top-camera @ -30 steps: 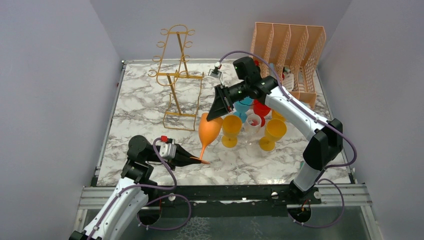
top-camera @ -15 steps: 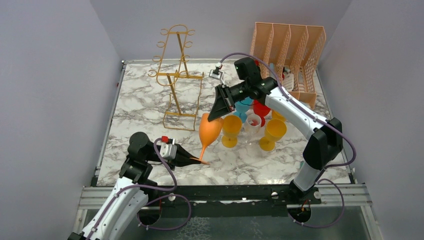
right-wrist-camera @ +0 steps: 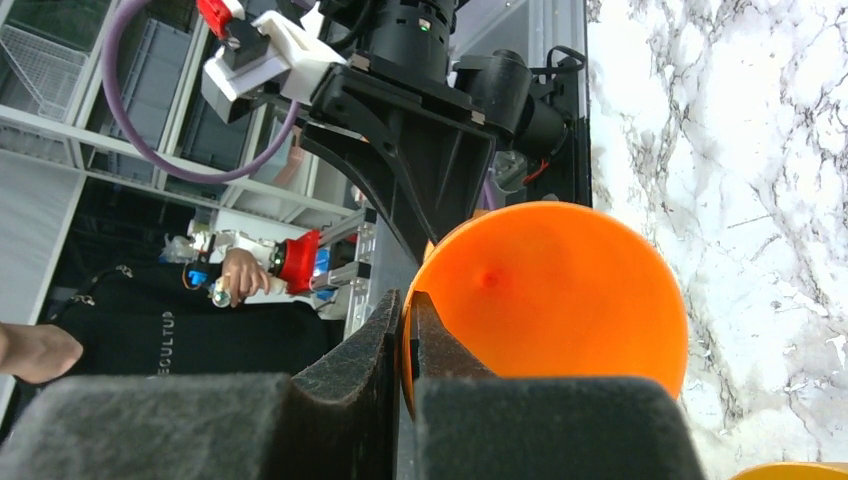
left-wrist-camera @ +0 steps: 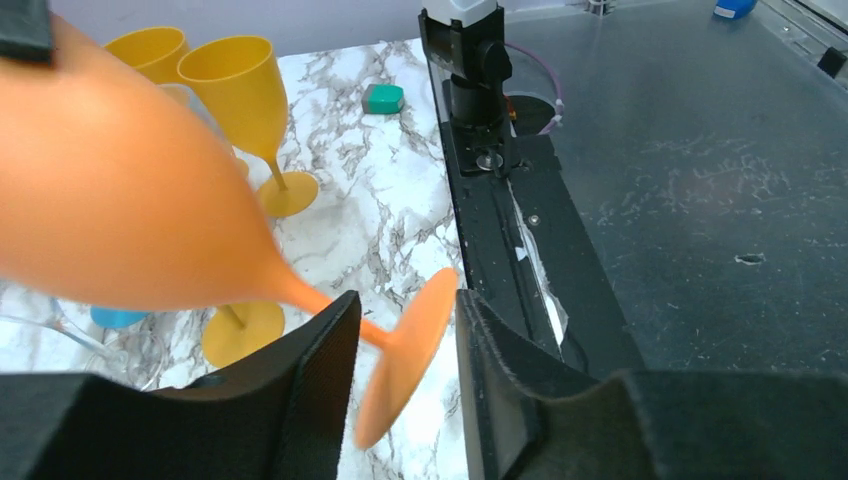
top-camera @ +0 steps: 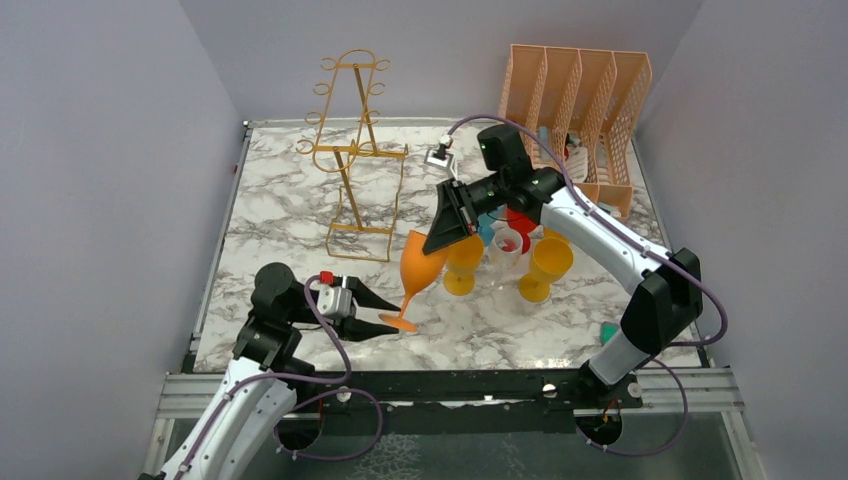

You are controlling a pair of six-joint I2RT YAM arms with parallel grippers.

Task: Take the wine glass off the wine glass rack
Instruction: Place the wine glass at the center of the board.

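Observation:
The orange wine glass (top-camera: pixel 420 265) leans tilted over the marble table, in front and to the right of the gold wire wine glass rack (top-camera: pixel 350 150) at the back left. My right gripper (top-camera: pixel 432 245) is shut on the rim of its bowl (right-wrist-camera: pixel 560 290), one finger inside and one outside (right-wrist-camera: pixel 407 310). My left gripper (top-camera: pixel 388 318) is open at the glass's foot. In the left wrist view the round foot (left-wrist-camera: pixel 410 350) sits between the spread fingers (left-wrist-camera: pixel 405 310), almost touching both. No glass hangs on the rack.
Several yellow, red, blue and clear glasses (top-camera: pixel 505 250) stand clustered right of the orange one. A peach lattice file organiser (top-camera: pixel 575 90) fills the back right corner. A small green block (left-wrist-camera: pixel 383 98) lies near the table's front edge.
My left gripper has opened off the glass's foot. The right gripper has closed on the bowl's rim and shifted slightly right with the glass.

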